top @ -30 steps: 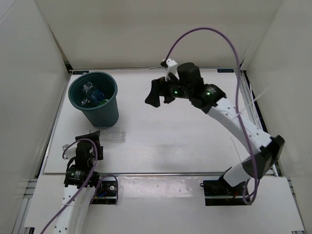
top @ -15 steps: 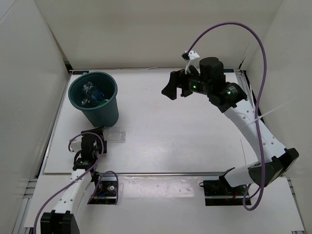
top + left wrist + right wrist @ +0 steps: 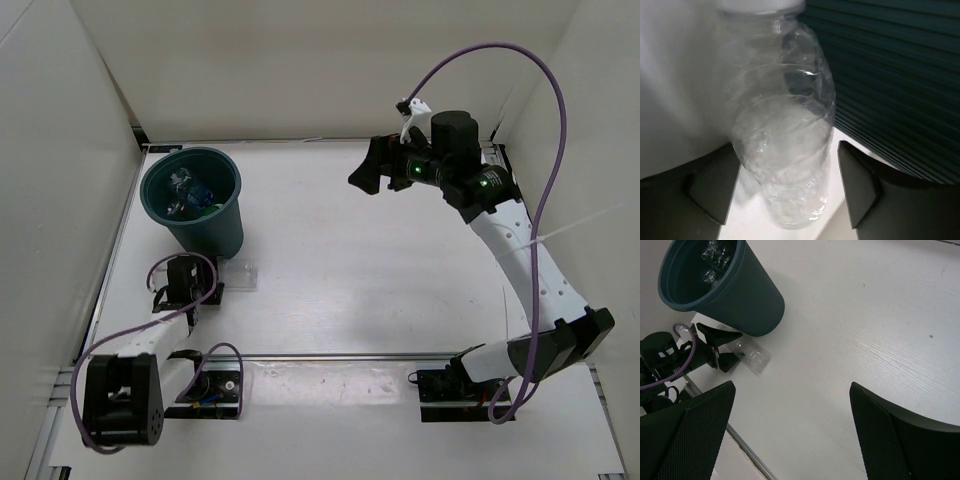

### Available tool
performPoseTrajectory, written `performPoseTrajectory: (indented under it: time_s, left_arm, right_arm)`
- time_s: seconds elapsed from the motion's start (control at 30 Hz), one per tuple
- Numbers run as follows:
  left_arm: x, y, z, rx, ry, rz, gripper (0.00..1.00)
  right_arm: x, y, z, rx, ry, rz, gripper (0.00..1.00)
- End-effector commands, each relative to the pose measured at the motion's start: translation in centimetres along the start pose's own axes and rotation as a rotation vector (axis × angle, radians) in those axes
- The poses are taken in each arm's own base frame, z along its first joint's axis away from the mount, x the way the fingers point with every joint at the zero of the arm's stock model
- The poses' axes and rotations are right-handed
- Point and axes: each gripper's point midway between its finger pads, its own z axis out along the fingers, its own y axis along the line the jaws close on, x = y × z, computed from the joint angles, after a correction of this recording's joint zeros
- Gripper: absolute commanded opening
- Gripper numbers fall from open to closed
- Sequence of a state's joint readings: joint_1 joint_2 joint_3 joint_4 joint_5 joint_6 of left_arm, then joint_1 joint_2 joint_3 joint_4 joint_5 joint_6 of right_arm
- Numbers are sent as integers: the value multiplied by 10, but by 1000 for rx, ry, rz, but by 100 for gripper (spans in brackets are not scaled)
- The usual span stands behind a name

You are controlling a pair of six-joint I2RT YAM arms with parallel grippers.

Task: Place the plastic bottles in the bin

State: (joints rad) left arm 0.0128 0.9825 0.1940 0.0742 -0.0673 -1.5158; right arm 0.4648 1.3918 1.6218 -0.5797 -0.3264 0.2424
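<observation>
A clear, label-less plastic bottle [image 3: 785, 135] lies on the table against the foot of the dark teal bin [image 3: 225, 225]. My left gripper [image 3: 785, 192] straddles its lower end. The left finger [image 3: 715, 185] is at the bottle's side and the right finger [image 3: 857, 185] stands a little off it, so the jaws are open. From above, the left gripper [image 3: 205, 282] sits just left of the bottle [image 3: 238, 275]. Other bottles [image 3: 192, 192], one blue-labelled and a green one, lie inside the bin. My right gripper [image 3: 368, 168] hangs open and empty high over the back, just right of the middle.
The right wrist view looks down on the bin [image 3: 752, 305], the clear bottle [image 3: 751, 356] and the left gripper [image 3: 730, 347]. White walls enclose the table on three sides. The bin stands near the back left corner.
The left arm has reached forward so its fingers now flank the clear bottle, and its jaws have narrowed. The right arm has drawn back to the right, away from the bin.
</observation>
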Motion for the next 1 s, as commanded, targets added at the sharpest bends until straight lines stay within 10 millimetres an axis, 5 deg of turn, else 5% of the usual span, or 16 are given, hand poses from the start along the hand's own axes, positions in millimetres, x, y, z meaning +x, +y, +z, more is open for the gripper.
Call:
performPoseTrajectory:
  time_s: [0.0,0.1,0.37,0.4,0.43,0.47,0.5,0.53,0.57,0.6,0.67,0.77,0.8,0.97]
  left_arm:
    - [8,-10,7,-1,77,99,85]
    - [12,-15,7,4,114,121,64]
    - [25,-12,-30,24,194,87,53]
    - [25,-33,-48,94,196,75,53]
    - [26,-16,-58,4,206,30,53]
    - [25,-20,-70,-3,207,12,53]
    - [16,-51,-94,82,166,5,54]
    - [12,-57,-107,77,147,-8,54]
    - [9,-45,-120,3,131,-11,54]
    - [-1,-74,-145,64,90,-10,56]
    - [-7,-87,-167,76,63,64,56]
    - [-14,-141,-200,203,34,205,56]
    - [-20,-184,-214,309,-6,251,56]
    - [-68,-281,-210,354,-287,563,59]
  right_arm:
    - [-3,2,-12,-10,-28,3,98]
    - [-3,-3,-15,9,-34,6,100]
    - [-1,-19,-20,57,-42,57,100]
    - [3,-24,-20,61,-34,75,100]
    - [1,-22,-23,59,-42,72,100]
    - [5,-28,-22,73,-34,92,100]
    - [9,-34,-21,86,-26,102,100]
    - [11,-33,-23,86,-28,114,100]
    - [13,-36,-23,87,-22,122,100]
    - [11,-34,-26,84,-30,132,100]
    - [20,-39,-24,90,-11,159,100]
    - [28,-39,-21,83,10,191,99]
    - [29,-37,-21,70,14,192,99]
    - [29,-30,-18,32,23,238,99]
